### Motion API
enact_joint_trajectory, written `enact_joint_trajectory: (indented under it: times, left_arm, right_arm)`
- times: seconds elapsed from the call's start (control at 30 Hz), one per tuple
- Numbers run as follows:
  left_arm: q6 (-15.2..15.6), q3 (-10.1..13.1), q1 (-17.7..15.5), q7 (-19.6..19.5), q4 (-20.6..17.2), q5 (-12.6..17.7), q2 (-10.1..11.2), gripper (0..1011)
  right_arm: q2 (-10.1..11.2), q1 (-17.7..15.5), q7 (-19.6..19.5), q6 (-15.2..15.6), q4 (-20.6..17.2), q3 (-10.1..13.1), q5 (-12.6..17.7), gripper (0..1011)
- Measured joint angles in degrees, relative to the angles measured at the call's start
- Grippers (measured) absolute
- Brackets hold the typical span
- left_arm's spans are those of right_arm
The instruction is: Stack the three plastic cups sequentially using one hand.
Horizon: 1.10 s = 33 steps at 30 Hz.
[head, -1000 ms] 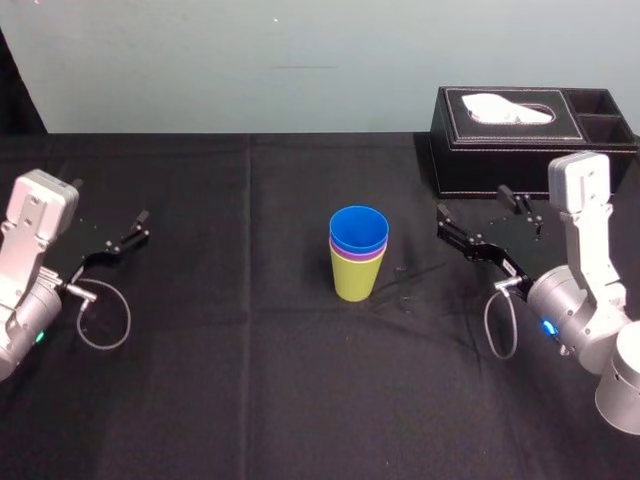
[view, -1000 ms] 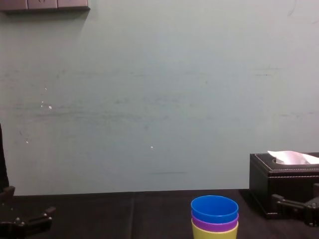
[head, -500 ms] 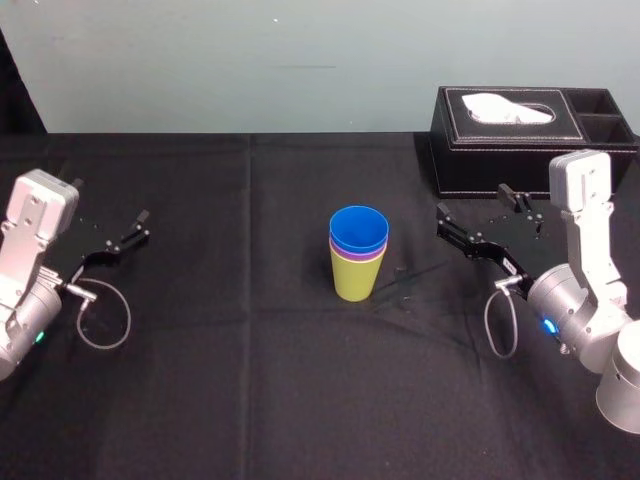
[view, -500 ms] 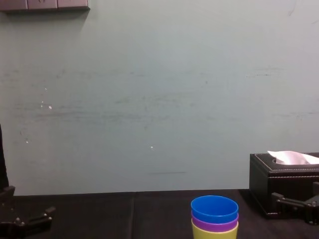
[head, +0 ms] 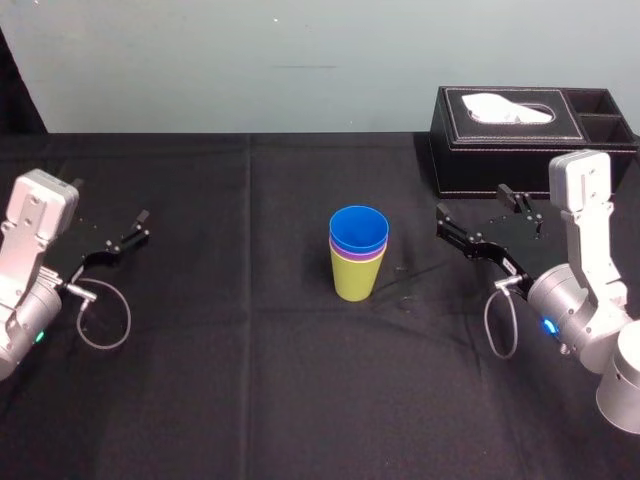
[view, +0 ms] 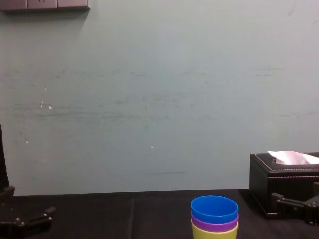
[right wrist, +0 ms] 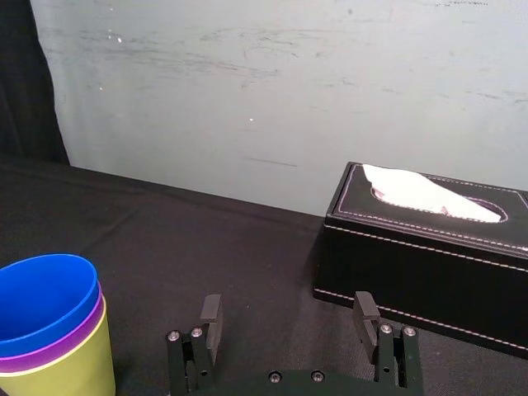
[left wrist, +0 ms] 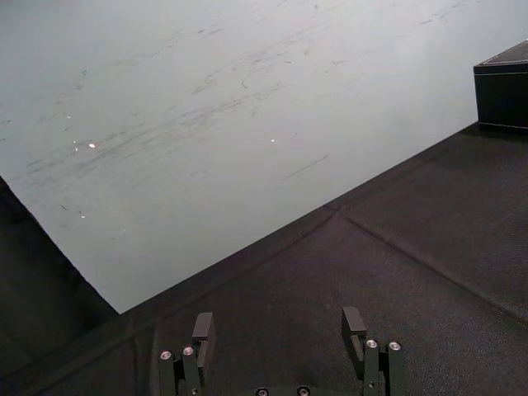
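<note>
Left end effector sits at 9 o'clock from the cups, fingers spread and empty. At the centre of the table the three plastic cups stand nested upright, yellow-green outermost, then purple, then blue; they are probably light, slick and thin-walled, best pinched gently across the blue rim. Right end effector sits at 3 o'clock, likewise spread, with the tissue box at 1 o'clock.

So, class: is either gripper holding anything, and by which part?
Nothing is held. The left gripper and right gripper are both open and empty, apart from the stacked cups.
</note>
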Motion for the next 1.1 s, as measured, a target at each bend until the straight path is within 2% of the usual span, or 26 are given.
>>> enact_joint_trajectory:
  times: [1.1]
  left_arm:
    - [0.01,0.0,0.0,0.0,0.0,0.0,0.0,1012]
  right_arm:
    - [0.02,0.0,-0.01,0.02,-0.06,0.0,0.04,1003]
